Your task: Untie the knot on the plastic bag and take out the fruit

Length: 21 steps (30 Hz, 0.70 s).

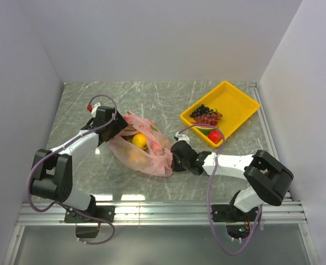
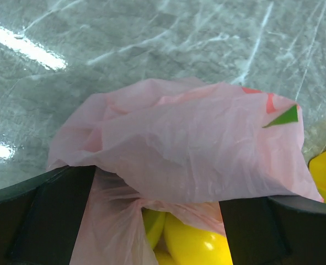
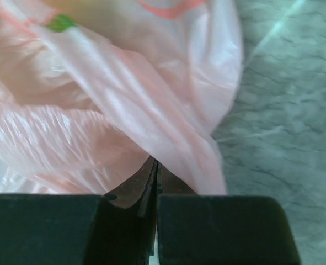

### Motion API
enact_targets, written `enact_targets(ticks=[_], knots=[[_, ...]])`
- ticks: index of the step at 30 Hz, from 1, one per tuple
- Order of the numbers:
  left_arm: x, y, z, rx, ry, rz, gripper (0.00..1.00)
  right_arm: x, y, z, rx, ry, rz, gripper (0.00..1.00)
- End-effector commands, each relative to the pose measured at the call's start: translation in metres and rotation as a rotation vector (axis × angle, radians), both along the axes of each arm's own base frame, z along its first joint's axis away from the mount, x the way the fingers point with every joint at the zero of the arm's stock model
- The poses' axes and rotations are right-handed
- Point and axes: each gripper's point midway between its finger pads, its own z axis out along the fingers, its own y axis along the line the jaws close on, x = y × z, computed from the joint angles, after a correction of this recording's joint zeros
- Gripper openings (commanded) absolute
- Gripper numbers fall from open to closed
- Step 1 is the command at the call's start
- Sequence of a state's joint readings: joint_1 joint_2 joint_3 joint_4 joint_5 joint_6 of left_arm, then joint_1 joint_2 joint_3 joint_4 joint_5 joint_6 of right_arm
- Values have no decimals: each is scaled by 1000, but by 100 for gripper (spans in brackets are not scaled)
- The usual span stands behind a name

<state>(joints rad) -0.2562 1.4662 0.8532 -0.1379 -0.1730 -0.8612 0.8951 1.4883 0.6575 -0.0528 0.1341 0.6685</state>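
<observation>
The pink plastic bag (image 1: pixel 146 152) lies crumpled on the marble table between both arms, its mouth toward the left. Fruit shows through the opening: a yellow one (image 1: pixel 139 141) and an orange one (image 1: pixel 133 159) under the film. My left gripper (image 1: pixel 114 128) is at the bag's upper left, open, its fingers (image 2: pixel 55 218) set wide on either side of the mouth (image 2: pixel 154 221), with yellow fruit (image 2: pixel 201 245) between them under a flap of plastic bag (image 2: pixel 196 149). My right gripper (image 1: pixel 172 158) is shut on the bag's lower right edge (image 3: pixel 156 165). No knot shows.
A yellow tray (image 1: pixel 237 99) stands at the back right with black and red grape bunches (image 1: pixel 207 116) and a red and green fruit piece (image 1: pixel 213 135). A small red item (image 1: pixel 89 106) sits by the left arm's cable. White walls close in three sides.
</observation>
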Motion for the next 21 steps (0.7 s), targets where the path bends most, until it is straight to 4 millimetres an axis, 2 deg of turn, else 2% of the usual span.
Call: enact_targets(ticks=[1, 4, 5, 6, 7, 8, 9, 10, 11, 12, 13, 14, 16, 17, 20, 21], knots=[[8, -1, 2, -107, -11, -10, 94, 5, -13, 6, -2, -23, -56, 0], [1, -2, 17, -115, -28, -58, 97, 10, -14, 19, -28, -80, -16, 0], [-2, -4, 34, -118, -68, -82, 98, 11, -8, 29, -23, -111, 11, 0], [-8, -5, 40, -115, -66, -105, 99, 9, -1, 43, -15, -154, 46, 2], [-13, -6, 47, -93, -76, -140, 99, 8, 0, 50, -38, -181, 92, 8], [-19, -6, 63, -86, -109, -164, 99, 11, 9, 67, -24, -216, 112, 14], [-23, -7, 73, -79, -119, -189, 99, 9, 15, 79, -21, -248, 137, 28], [-34, -4, 71, -49, -93, -218, 99, 7, 16, 86, -44, -268, 176, 35], [-42, -2, 87, -38, -130, -230, 99, 10, 25, 105, -26, -299, 194, 42], [-49, 1, 90, -21, -131, -236, 99, 9, 30, 117, -17, -322, 216, 51], [-55, 4, 93, 4, -137, -248, 99, 8, 32, 124, -29, -340, 251, 55], [-66, 7, 100, 16, -146, -252, 99, 11, 40, 144, -3, -374, 264, 57], [-77, 14, 99, 44, -143, -245, 99, 12, 46, 162, 6, -405, 301, 57], [-86, 16, 103, 46, -149, -244, 99, 14, 54, 178, 34, -434, 314, 57], [-99, 15, 97, 20, -153, -245, 99, 21, 75, 200, 70, -489, 375, 55], [-102, 12, 87, 6, -149, -258, 99, 25, 85, 187, 45, -466, 397, 50]])
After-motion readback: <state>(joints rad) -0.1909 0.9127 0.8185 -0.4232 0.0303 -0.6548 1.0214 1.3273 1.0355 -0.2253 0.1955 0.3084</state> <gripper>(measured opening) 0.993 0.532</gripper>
